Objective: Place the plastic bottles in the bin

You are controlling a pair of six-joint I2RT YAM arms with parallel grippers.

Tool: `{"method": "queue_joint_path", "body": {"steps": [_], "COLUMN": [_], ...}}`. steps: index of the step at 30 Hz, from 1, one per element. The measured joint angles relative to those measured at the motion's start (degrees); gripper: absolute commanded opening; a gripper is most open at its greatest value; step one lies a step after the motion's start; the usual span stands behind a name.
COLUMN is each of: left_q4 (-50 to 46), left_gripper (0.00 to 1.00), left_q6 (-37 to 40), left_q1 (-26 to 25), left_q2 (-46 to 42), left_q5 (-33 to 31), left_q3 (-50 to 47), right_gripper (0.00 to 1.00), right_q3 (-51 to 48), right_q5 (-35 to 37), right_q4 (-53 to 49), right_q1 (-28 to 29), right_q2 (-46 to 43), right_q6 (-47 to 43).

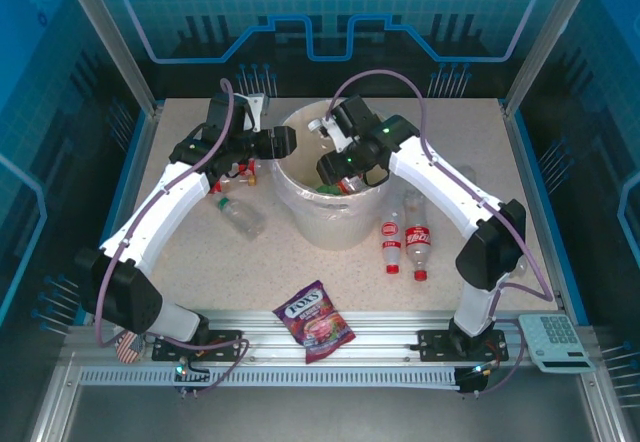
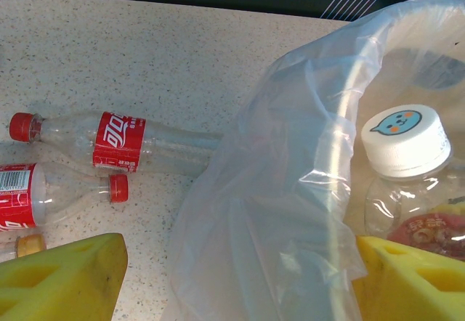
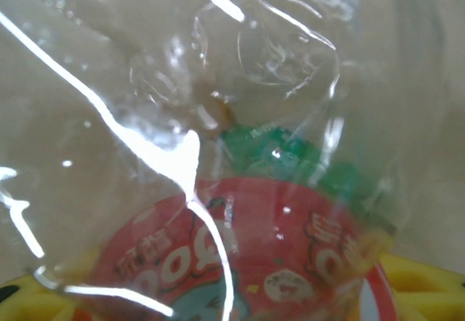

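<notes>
The bin [image 1: 320, 224] stands mid-counter [image 1: 250, 272], nearer to the far edge, and some plastic bottles already lie inside it. The right tool [image 1: 338, 167] hangs in the bin's mouth. Its camera is very close to a bottle with a red picture label [image 3: 240, 263], and the yellow fingers [image 3: 432, 285] show at the bottom corners only, so we cannot tell whether they grip this bottle or merely stand beside it. If the bottle is not free, we fear it may rise with the tool and fall outside the rim.

The left tool [image 2: 236, 270] is open and stands astride the bin's edge, one finger outside and one above a white-capped bottle [image 2: 405, 143]. The clear liner [image 2: 276, 190] bulges between its fingers. In our judgement, closing or moving sideways here could catch the film and drag the light bin.

Two red-labelled cola bottles [image 2: 120, 143] lie on the counter just left of the bin, and other bottles [image 1: 418, 247] lie to its right. Being round, they may roll if an arm brushes them.
</notes>
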Motion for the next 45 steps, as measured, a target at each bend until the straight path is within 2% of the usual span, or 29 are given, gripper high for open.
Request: {"method": "queue_joint_path", "body": {"steps": [8,15,20,27,33,36,42,45], "left_q4": [0.3,0.7,0.8,1.4,1.5,1.6,1.7,1.8], "left_gripper": [0.80,0.80,0.80,0.80,0.80,0.80,0.80,0.81], "left_q6": [0.1,0.0,0.1,0.2,0.2,0.2,0.4,0.4], "left_q1": [0.0,0.0,0.0,0.0,0.0,0.0,0.0,0.0], "left_q2": [0.0,-0.1,-0.1,-0.3,-0.4,-0.5,-0.5,-0.5], "left_q5": [-0.2,-0.2,-0.2,-0.2,-0.2,-0.2,-0.2,-0.2], "left_q3": [-0.1,-0.4,-0.4,-0.7,-0.8,-0.9,-1.0,-1.0], "right_gripper": [0.76,0.85,0.95,0.98,0.98,0.98,0.98,1.00], "right_q3": [-2.0,-2.5,-2.1,-1.4,-1.7,-4.4,-12.5,-18.7], "right_q5": [0.0,0.0,0.0,0.4,5.9,9.6,24.9,29.3], "right_q4": [2.3,3.0,2.8,2.3,0.8,-0.4,-8.8,-11.4], "right_q1": [0.0,0.0,0.5,1.6,0.9,-2.3,-12.4,-18.8], "right_q2": [1.9,2.1,1.3,-9.2,-20.8,-25.4,-29.5,-31.6], "right_q6": [-0.7,-1.0,-2.0,-2.4,-2.4,-1.8,1.6,3.7]}}
